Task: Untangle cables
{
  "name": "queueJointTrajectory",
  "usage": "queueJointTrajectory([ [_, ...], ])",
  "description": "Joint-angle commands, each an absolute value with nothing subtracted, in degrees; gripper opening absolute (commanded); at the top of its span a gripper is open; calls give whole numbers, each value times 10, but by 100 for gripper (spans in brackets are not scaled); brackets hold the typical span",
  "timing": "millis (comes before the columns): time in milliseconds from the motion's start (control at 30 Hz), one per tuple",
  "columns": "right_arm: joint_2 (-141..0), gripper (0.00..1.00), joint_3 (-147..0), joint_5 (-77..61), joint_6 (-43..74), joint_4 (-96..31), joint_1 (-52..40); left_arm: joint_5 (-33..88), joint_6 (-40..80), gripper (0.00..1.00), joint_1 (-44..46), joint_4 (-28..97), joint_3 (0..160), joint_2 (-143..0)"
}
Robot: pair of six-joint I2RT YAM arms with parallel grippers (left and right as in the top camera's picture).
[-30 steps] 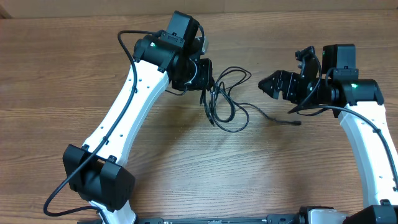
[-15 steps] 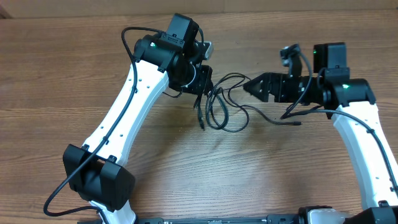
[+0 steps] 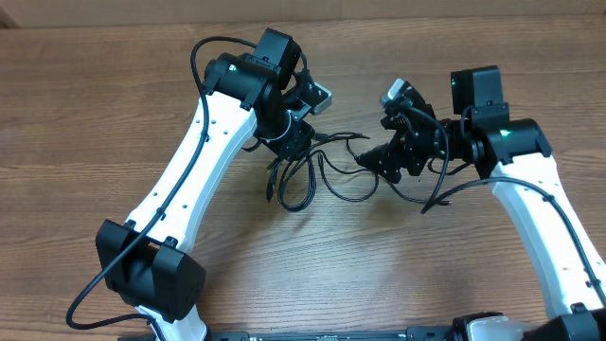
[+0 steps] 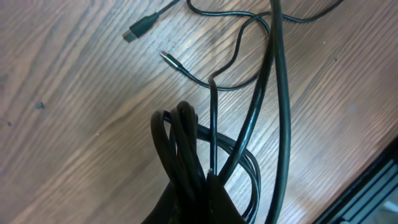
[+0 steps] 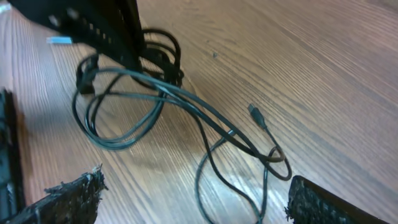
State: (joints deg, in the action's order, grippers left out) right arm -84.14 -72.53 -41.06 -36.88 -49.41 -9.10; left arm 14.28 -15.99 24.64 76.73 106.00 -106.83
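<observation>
Cables [image 3: 301,182] lie on the wooden table [image 3: 95,114] between both arms, overhead. Left wrist: left gripper [image 4: 193,200] is clamped on a looped cable bundle. Right wrist: right gripper [image 5: 194,186] is spread wide, holding nothing, with cables on the table between its fingers.

Smooth wood-grain worktop [image 3: 95,114], faint sheen; glossy black plastic-sheathed cables [image 4: 183,155]; matt black right tool pads [image 5: 68,199], rough, frayed edges.

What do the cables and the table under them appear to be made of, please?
The cables: probably rubber- or plastic-jacketed cord. They are black and slightly glossy, with light streaks along the soft, bending loops. The table: wood or wood-look laminate, brown with visible grain and a faint sheen. I cannot tell which.
</observation>
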Motion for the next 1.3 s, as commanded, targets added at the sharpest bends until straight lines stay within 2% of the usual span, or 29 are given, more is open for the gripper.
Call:
queueJointTrajectory([
  [0,-877,95,-719,-447,-459,-491,-94,138,-201,4,247,756,1058,-1056],
  [133,-908,95,-719,-498,-500,-478,-94,182,-243,4,247,739,1059,-1056],
  [233,-917,95,-719,-506,-500,-452,-95,201,-260,4,247,726,1059,-1056],
  [333,-921,100,-719,-507,-501,-425,-104,222,-288,4,248,717,1059,-1056],
  [567,-936,100,-719,-505,-583,-399,-147,240,-314,4,248,700,1059,-1056],
  [833,-966,92,-719,-500,-586,-385,-171,240,-316,4,248,698,1059,-1056],
  [1067,-988,91,-719,-502,-586,-408,-173,256,-327,4,247,678,1061,-1052],
  [1267,-988,88,-719,-502,-586,-408,-173,256,-288,4,247,660,1083,-1052],
])
